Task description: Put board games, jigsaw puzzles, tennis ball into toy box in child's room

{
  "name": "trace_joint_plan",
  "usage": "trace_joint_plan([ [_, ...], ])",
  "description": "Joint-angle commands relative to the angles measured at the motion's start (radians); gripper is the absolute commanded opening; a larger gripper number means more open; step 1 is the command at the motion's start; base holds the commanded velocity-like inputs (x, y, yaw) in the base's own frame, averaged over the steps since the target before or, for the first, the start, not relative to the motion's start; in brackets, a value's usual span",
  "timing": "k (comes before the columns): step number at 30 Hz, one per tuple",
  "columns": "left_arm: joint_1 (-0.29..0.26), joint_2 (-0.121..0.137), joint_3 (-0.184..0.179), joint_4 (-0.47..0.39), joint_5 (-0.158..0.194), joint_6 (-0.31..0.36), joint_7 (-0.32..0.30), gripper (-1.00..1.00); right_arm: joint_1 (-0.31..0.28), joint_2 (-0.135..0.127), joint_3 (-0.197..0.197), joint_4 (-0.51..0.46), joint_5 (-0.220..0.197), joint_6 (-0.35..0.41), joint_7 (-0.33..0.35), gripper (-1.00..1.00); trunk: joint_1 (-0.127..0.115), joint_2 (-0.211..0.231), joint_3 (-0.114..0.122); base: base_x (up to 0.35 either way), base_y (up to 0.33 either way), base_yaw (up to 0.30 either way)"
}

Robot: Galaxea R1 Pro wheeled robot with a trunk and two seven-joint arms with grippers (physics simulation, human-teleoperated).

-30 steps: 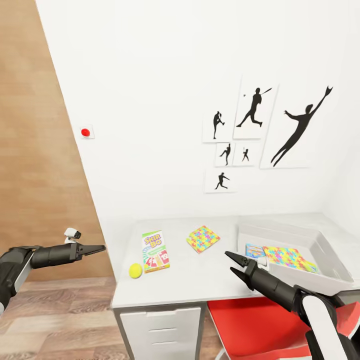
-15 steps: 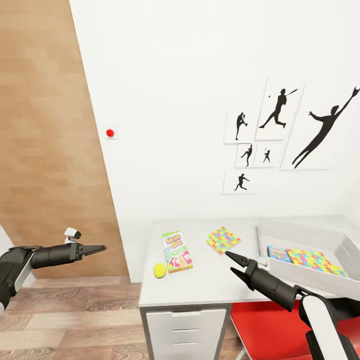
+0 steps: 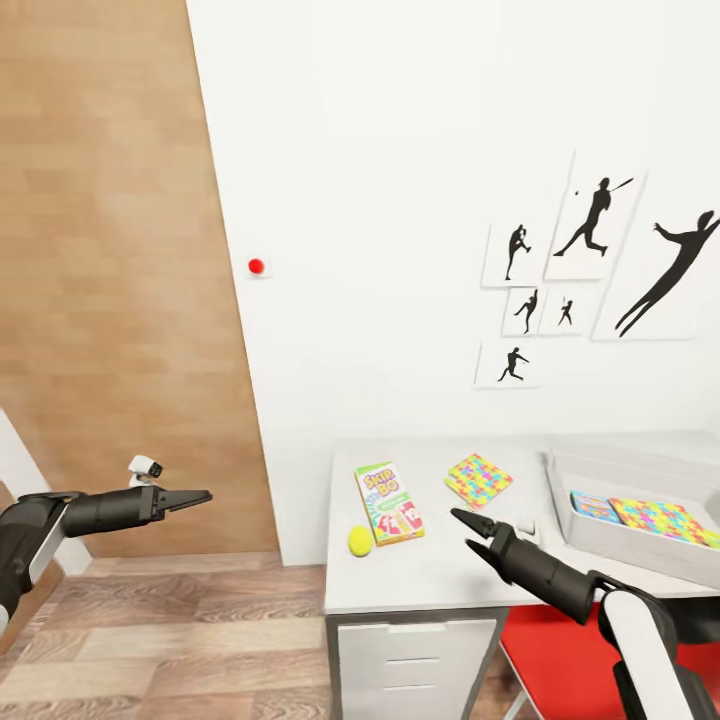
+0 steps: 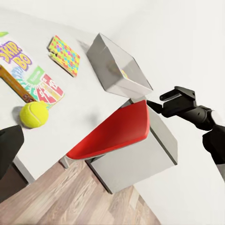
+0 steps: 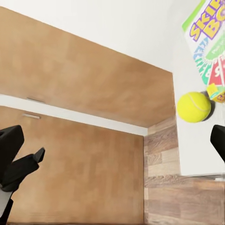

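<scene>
Fuzzy yellow tennis ball point(image 3: 360, 541) beside flat card SKIP BO box point(image 3: 389, 502).

Beside the matt pale table point(image 3: 440, 575), a wood-grain door point(image 3: 110, 280) and plank floor point(image 3: 170, 650) are showing; the tennis ball point(image 3: 360, 541) is looking fuzzy.

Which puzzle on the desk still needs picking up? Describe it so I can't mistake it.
On the pale table, look left of the grey toy box. The loose jigsaw puzzle lies flat beside the green Skip-Bo box. It is a multicoloured square without lettering, outside the bin.
</scene>
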Motion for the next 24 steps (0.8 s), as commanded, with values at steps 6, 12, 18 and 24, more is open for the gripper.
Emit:
trace_joint_plan([
  [6, -0.001, 0.0, -0.001, 0.0, 0.001, 0.01, -0.003, 1.0, -0.001, 0.002, 0.003, 0.0, 0.105, 0.004, 0.01, 1.0, 0.001, -0.002, -0.002, 0.0, 0.286, 0.0],
  [12, -0.001, 0.0, -0.001, 0.0, 0.001, 0.011, -0.003, 1.0, -0.001, 0.009, 0.008, 0.0, 0.135, 0.002, 0.008, 1.0, 0.001, -0.002, -0.002, 0.0, 0.286, 0.0],
  [18, -0.001, 0.0, -0.001, 0.0, 0.001, 0.011, -0.003, 1.0, -0.001, 0.012, 0.009, 0.0, 0.141, 0.001, 0.007, 1.0, 0.001, -0.002, -0.002, 0.0, 0.286, 0.0],
  [24, -0.001, 0.0, -0.001, 0.0, 0.001, 0.01, -0.003, 1.0, -0.005, 0.013, 0.024, 0.003, 0.151, -0.003, -0.019, 1.0, 0.001, -0.002, -0.002, 0.0, 0.227, 0.0],
])
